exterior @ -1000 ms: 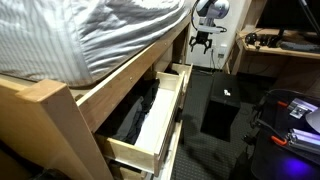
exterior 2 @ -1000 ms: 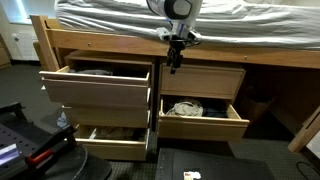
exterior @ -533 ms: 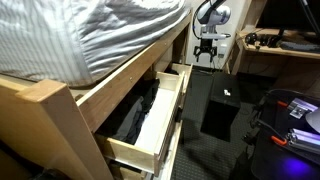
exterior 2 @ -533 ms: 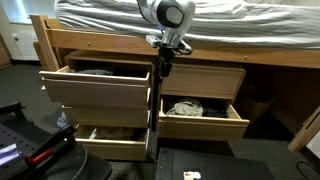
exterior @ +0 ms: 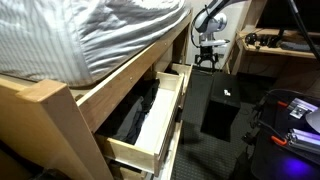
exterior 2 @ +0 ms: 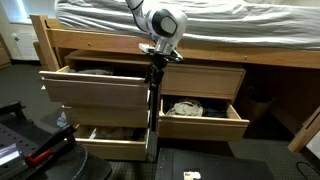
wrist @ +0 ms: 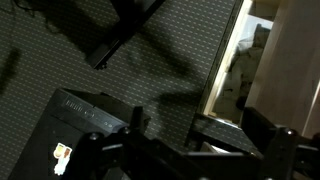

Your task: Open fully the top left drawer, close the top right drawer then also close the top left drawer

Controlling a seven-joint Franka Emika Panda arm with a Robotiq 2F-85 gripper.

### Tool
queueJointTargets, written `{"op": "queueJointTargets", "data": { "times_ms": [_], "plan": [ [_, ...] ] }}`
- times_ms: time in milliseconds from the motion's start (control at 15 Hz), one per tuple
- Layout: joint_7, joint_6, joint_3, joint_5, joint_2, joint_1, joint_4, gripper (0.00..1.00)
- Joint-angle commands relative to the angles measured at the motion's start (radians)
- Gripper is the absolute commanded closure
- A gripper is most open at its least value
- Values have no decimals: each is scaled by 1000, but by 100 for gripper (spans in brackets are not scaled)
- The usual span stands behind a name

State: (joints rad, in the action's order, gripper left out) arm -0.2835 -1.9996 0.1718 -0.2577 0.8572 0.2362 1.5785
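While the top left drawer (exterior 2: 95, 92) is sitting pulled out, black clothing showing, I am hanging my gripper (exterior 2: 153, 70) just right of its front, fingers parted and empty, probably positioning to push it shut.

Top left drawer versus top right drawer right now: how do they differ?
The top left drawer is pulled well out from the bed frame. The top right drawer looks pushed in, with its front about flush. Dark contents show behind the top left drawer's front, while the top right drawer's inside is hidden. Both have plain, flat pale-wood fronts.
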Motion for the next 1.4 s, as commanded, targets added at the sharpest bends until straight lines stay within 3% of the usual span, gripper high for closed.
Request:
{"op": "queueJointTargets", "data": {
  "times_ms": [0, 200, 467, 533, 667, 800, 1067, 1333],
  "plan": [
    [-11, -23, 0, 10, 10, -10, 3, 0],
    [0, -217, 3, 107, -23, -124, 188, 0],
    [-51, -407, 5, 185, 7, -237, 291, 0],
    [-37, -327, -9, 161, 25, -206, 228, 0],
    [-60, -378, -7, 170, 28, -245, 261, 0],
    [-62, -423, -10, 153, 22, -234, 270, 0],
    [-19, -705, -82, 31, 16, -170, 320, 0],
    [74, -1018, -197, -64, 63, -66, 360, 0]
  ]
}}
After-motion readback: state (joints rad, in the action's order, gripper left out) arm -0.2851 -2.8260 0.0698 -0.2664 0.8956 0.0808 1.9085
